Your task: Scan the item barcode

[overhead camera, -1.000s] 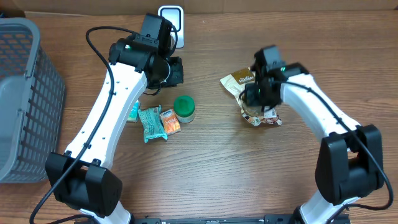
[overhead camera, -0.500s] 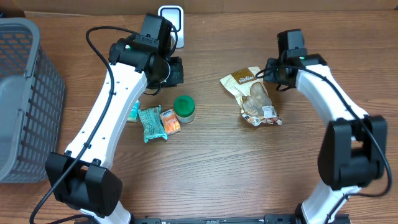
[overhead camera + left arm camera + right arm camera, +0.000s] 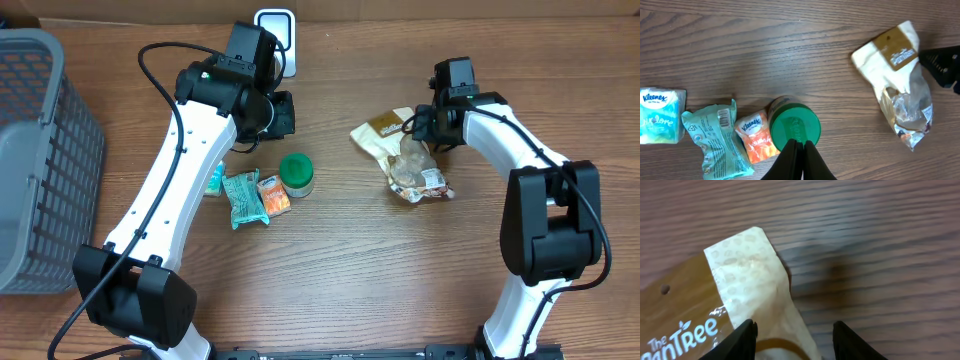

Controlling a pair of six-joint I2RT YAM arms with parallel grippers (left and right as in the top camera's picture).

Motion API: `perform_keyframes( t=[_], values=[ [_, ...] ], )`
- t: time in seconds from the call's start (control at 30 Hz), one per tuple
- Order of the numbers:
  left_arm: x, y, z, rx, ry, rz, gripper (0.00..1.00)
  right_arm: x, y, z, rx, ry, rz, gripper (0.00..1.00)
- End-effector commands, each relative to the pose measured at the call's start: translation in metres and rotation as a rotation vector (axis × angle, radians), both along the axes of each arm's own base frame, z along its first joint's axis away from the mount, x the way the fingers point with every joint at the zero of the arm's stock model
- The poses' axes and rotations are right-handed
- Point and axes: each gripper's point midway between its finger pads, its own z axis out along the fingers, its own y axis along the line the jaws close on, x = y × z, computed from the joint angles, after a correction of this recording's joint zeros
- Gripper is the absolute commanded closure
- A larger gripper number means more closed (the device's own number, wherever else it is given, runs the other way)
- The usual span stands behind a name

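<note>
Wooden table (image 3: 350, 280): matt, with visible straight grain. Snack pouch (image 3: 894, 75): matt paper-like brown-and-cream top, glossy crinkled clear film below. Jar lid (image 3: 795, 129): smooth green plastic with slight sheen. Tissue pack (image 3: 659, 116) and teal packet (image 3: 715, 137): shiny, wrinkled plastic film. Basket (image 3: 70, 150): grey moulded plastic lattice.

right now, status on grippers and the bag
Left gripper shut, empty, above jar. Right gripper open, over top corner of bag. Bag flat on table, not gripped. Nothing blocking it.

overhead looks down; both wrist views share the pouch (image 3: 383, 133).
</note>
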Motion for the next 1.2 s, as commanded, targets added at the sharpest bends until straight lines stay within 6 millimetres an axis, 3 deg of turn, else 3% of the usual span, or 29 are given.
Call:
perform_keyframes(
  t=[0.0, 0.17, 0.27, 0.47, 0.57, 0.73, 0.87, 1.03, 1.17],
  values=[
    [0.001, 0.005, -0.007, 0.03, 0.007, -0.013, 0.96, -0.009, 0.039, 0.001, 0.105, 0.017, 0.164, 0.53],
    [0.001, 0.005, -0.007, 0.031, 0.007, -0.013, 0.96, -0.031, 0.081, 0.004, 0.203, 0.055, 0.339, 0.52],
    [0.0, 0.008, -0.008, 0.037, 0.012, -0.009, 0.96, -0.044, 0.105, 0.009, 0.264, 0.078, 0.417, 0.44],
    [-0.002, 0.01, -0.009, 0.039, 0.024, -0.006, 0.96, -0.065, 0.13, 0.056, 0.424, 0.153, 0.51, 0.39],
    [-0.003, 0.01, -0.009, 0.04, 0.028, -0.006, 0.96, -0.069, 0.119, 0.084, 0.413, 0.191, 0.48, 0.4],
    [-0.004, 0.01, -0.01, 0.041, 0.03, -0.006, 0.96, -0.071, 0.087, 0.148, 0.385, 0.161, 0.357, 0.43],
    [-0.005, 0.01, -0.01, 0.042, 0.034, -0.006, 0.96, -0.087, 0.059, 0.18, 0.299, 0.137, 0.213, 0.43],
    [-0.005, 0.01, -0.01, 0.042, 0.034, -0.006, 0.94, -0.118, 0.029, 0.193, 0.179, 0.183, 0.044, 0.43],
    [-0.005, 0.01, -0.01, 0.044, 0.034, -0.007, 0.95, -0.137, 0.027, 0.174, 0.182, 0.287, -0.016, 0.44]
  ],
)
